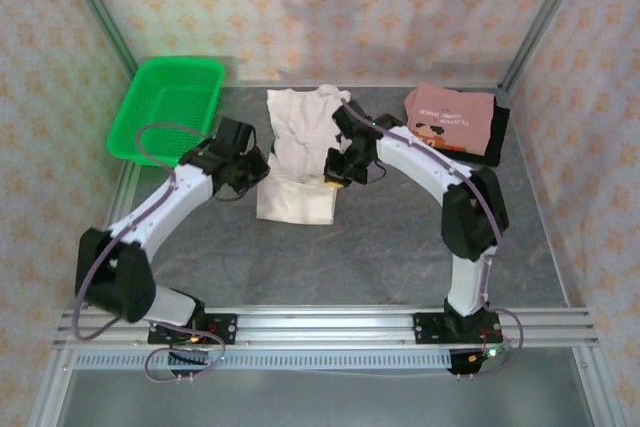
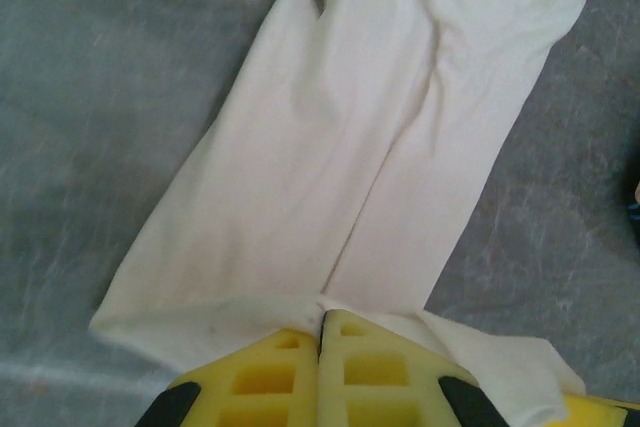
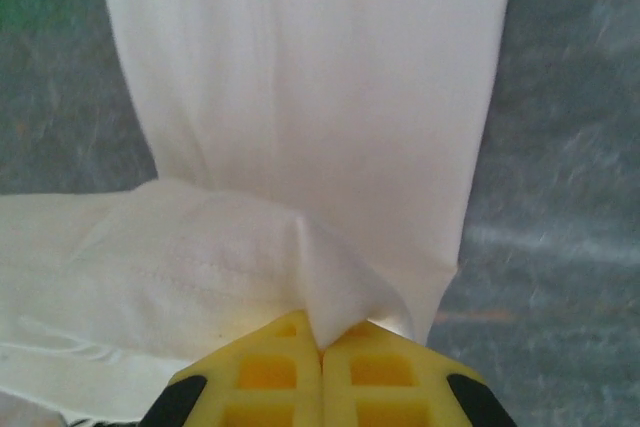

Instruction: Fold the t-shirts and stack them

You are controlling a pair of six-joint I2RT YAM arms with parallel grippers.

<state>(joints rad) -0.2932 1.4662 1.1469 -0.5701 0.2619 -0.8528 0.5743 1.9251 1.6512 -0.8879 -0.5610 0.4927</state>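
top / cream tee (image 1: 300,152): mid-counter, a long narrow strip running away from the arms; far end bunched, near end flat.
top / left hand (image 1: 247,160): at the strip's left edge, about midway along.
top / right hand (image 1: 343,162): at the right edge, opposite the left one.
top / pink tee (image 1: 450,117): folded, far right, lying on the black tee (image 1: 498,132); stack looks started.
top / basket (image 1: 165,107): far left, well apart from the cloth.
top / counter (image 1: 380,247): grey, carries all of it.
left wrist / left hand (image 2: 322,325): pads pressed together, pinching an edge of the cream tee (image 2: 340,147); cloth runs away with a lengthwise crease.
right wrist / right hand (image 3: 322,339): pads closed tight, with a raised peak of the cream tee (image 3: 300,57) caught between them; a looser layer lies to its left.
step: judged mid-fold on the cream tee; sides look turned in, both hands gripping for the crosswise fold.
next: probably lift both pinched points together, carry them level over the other end so the strip doesn't skew, and let go. Then move it onto the pink tee.
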